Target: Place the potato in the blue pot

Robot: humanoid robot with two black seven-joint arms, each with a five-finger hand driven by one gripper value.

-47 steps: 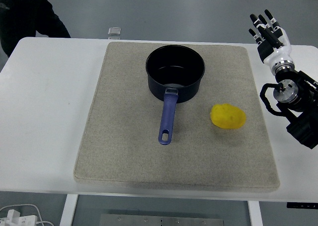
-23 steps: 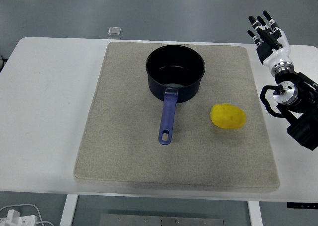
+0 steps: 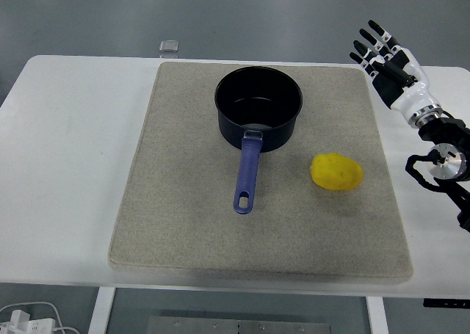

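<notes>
A yellow potato lies on the beige mat, right of centre. The blue pot stands empty at the mat's far middle, its handle pointing toward the near edge. My right hand hovers over the table's far right corner, beyond and to the right of the potato, fingers spread and holding nothing. The left arm does not show.
The mat covers most of the white table. A small clear square object sits at the table's far edge. White cables lie on the floor at the bottom left.
My right hand has shifted left and tilted toward the mat while the forearm drew back to the right. The person at the top left has left the view.
</notes>
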